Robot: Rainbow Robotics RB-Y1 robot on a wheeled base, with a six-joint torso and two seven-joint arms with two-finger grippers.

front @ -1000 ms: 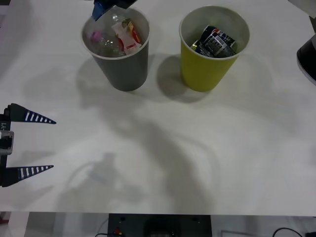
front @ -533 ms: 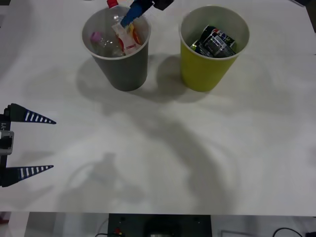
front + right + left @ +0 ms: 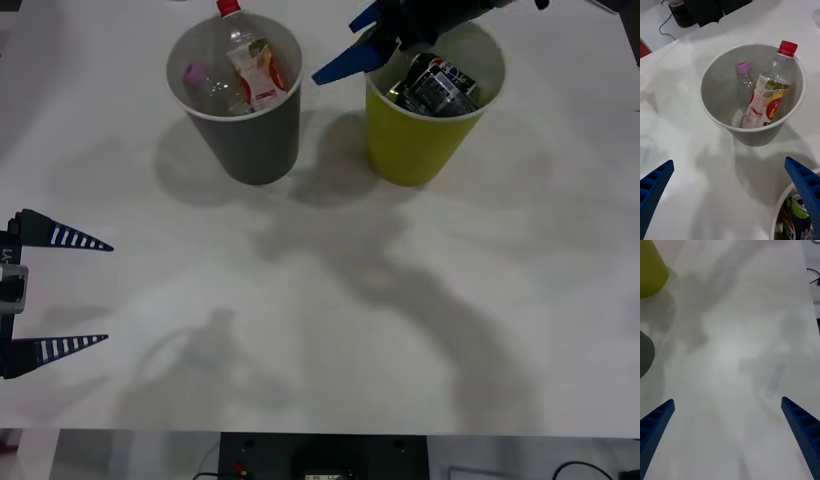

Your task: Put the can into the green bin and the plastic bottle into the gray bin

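Where the white table (image 3: pixel 320 330) carries them, we count two bins: gray bin (image 3: pixel 240 140) holding two bottles, the plastic bottle (image 3: pixel 252 68) (red cap) leaning upright beside a pink-capped bottle (image 3: pixel 205 82); green bin (image 3: pixel 418 140), several cans (image 3: pixel 438 84). Right gripper (image 3: pixel 362 45), jaws spread, has withdrawn toward the green bin; left gripper (image 3: pixel 55 292) open, parked.

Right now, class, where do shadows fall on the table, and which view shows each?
Front view: soft dark shadows spread from the gray bin and green bin toward the camera, with an arm-shaped shadow trailing across the white table. Left wrist view: blotchy gray shadows lie between the open left end effector fingers.
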